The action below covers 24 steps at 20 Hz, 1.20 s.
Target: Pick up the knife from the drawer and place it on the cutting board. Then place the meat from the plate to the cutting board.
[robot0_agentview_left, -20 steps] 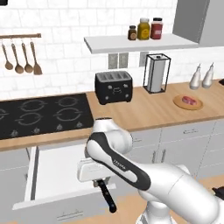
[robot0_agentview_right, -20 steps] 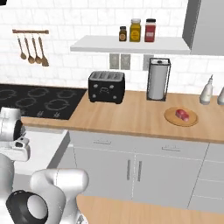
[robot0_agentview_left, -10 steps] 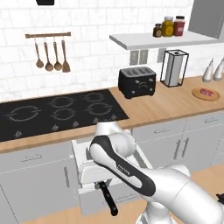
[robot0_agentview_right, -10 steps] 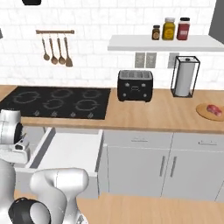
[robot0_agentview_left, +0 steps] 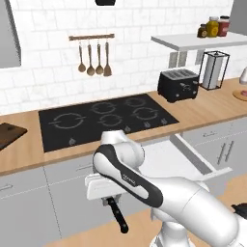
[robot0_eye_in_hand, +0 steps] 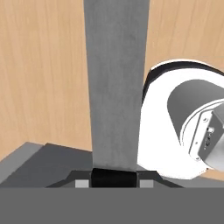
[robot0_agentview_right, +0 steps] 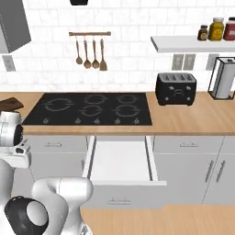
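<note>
**Knife in hand, on the way to the cutting board**

Clamped on the knife (robot0_agentview_left: 117,215), hand (robot0_agentview_left: 112,200) low in front of the cabinets, black handle hanging down below the fingers in the left base view. In the hand view, grey blade (robot0_eye_in_hand: 116,83) running straight up from between the dark tips, wooden floor behind. Step in hand, by judgement: carrying the knife, meat not yet begun. Next call: lift above bench height, swing left to the cutting board (robot0_agentview_left: 9,134) at the far left of the bench (robot0_agentview_left: 29,154), lay flat. Drawer (robot0_agentview_right: 121,160) open, white inside bare, best seen in the right base view. Tan plate edge (robot0_agentview_left: 240,94) far right in the left base view.
</note>
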{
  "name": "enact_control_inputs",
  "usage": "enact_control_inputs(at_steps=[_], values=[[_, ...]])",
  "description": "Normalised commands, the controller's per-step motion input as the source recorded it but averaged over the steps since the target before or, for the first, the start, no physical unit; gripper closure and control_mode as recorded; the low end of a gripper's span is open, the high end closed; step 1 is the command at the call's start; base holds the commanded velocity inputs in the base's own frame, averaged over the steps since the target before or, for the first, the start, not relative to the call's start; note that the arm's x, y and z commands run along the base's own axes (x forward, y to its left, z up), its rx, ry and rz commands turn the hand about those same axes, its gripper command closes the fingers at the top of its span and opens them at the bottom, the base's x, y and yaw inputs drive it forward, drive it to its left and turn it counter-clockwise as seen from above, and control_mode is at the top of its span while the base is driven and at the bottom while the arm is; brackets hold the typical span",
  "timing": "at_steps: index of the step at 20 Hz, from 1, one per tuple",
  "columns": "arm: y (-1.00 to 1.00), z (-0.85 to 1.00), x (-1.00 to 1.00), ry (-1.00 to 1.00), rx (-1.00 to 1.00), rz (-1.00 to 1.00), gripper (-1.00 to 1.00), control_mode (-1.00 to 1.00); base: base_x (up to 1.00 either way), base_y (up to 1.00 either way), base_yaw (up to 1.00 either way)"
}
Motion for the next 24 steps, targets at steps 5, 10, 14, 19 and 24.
enact_control_inputs(at_steps=[5, 10, 14, 19, 24], values=[[0.0, 0.0, 0.0, 0.0, 0.0, 0.0, 1.0, 1.0, 0.04, 1.0, -0.16], [0.0, 0.0, 0.0, 0.0, 0.0, 0.0, 1.0, 1.0, 0.49, 1.0, -0.24], [0.0, 0.0, 0.0, 0.0, 0.0, 0.0, 1.0, 1.0, 0.61, 1.0, -0.27], [0.0, 0.0, 0.0, 0.0, 0.0, 0.0, 1.0, 1.0, 0.13, 1.0, -0.26], [0.01, 0.0, 0.17, 0.0, 0.01, -0.21, 1.0, -1.0, 0.04, 0.32, -0.11]])
